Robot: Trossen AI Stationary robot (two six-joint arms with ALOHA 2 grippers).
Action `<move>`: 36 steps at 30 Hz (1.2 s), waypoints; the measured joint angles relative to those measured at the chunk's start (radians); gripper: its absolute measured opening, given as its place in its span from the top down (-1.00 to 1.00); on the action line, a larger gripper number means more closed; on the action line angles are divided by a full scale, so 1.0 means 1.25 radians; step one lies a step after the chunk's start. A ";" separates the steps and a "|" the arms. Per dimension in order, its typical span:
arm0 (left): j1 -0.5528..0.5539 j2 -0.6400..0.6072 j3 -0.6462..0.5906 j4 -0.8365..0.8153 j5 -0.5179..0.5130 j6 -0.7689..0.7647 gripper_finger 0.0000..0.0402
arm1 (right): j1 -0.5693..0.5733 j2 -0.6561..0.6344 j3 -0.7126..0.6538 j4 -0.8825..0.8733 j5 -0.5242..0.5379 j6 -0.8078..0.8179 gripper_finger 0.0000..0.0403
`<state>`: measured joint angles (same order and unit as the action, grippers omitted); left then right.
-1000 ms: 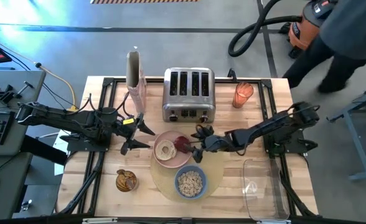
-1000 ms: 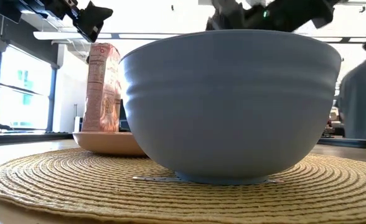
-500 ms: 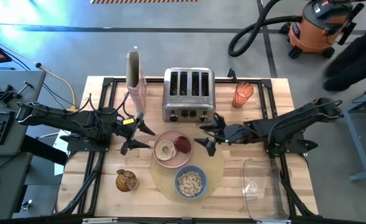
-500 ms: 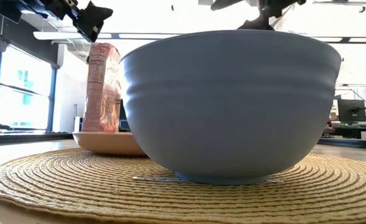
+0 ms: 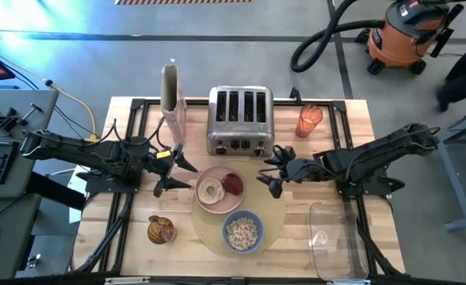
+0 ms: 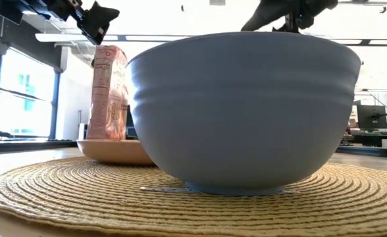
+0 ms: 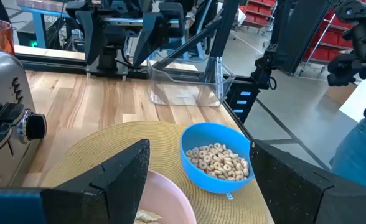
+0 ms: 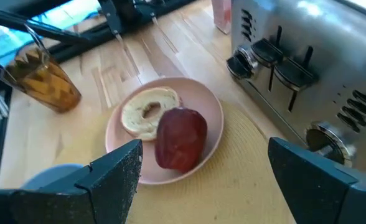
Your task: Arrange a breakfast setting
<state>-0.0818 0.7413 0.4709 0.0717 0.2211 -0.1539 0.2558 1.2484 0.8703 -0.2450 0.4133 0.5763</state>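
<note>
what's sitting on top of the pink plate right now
The pink plate holds a bagel half and a red fruit, touching each other. Whatever lies beneath them is covered.

One wooden counter (image 5: pixel 138 226) carries one round tan placemat (image 5: pixel 274 210), one pink plate (image 5: pixel 208 207), and one blue bowl (image 5: pixel 242 232) of cereal (image 5: pixel 242 231). One bagel half (image 5: pixel 211 191) and one red fruit (image 5: pixel 232 184) share the plate. Also counted: one four-slot steel toaster (image 5: pixel 240 120), one orange cup (image 5: pixel 309 119), one upright pink carton (image 5: pixel 171 89), one clear plastic bin (image 5: pixel 334 241), one amber glass (image 5: pixel 161 229), and two robot arms, each with one tool: left (image 5: pixel 174 169), right (image 5: pixel 273 169).
</note>
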 joint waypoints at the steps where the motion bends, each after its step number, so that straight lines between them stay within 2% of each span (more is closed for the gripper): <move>1: 0.000 0.000 0.000 0.000 0.000 0.000 -0.33 | 0.000 0.000 0.000 -0.006 0.000 0.000 -0.62; 12: 0.000 0.000 0.000 0.000 0.000 0.000 -0.33 | 0.000 0.000 0.000 -0.011 -0.005 0.032 -0.62; 18: 0.000 0.000 0.000 0.000 0.000 0.000 -0.33 | 0.000 0.001 0.000 0.052 -0.045 0.063 -0.62; 25: 0.000 0.000 0.000 0.000 0.000 0.000 -0.33 | 0.000 0.001 0.001 0.122 -0.045 0.063 -0.62; 32: 0.000 0.000 0.000 0.000 0.000 0.000 -0.33 | 0.000 0.001 0.001 0.129 -0.045 0.064 -0.62; 36: 0.000 0.000 0.000 0.000 0.000 0.000 -0.33 | 0.000 0.001 0.001 0.162 -0.047 0.127 -0.62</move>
<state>-0.0819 0.7414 0.4709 0.0718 0.2211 -0.1539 0.2558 1.2491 0.8711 -0.0420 0.3547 0.7346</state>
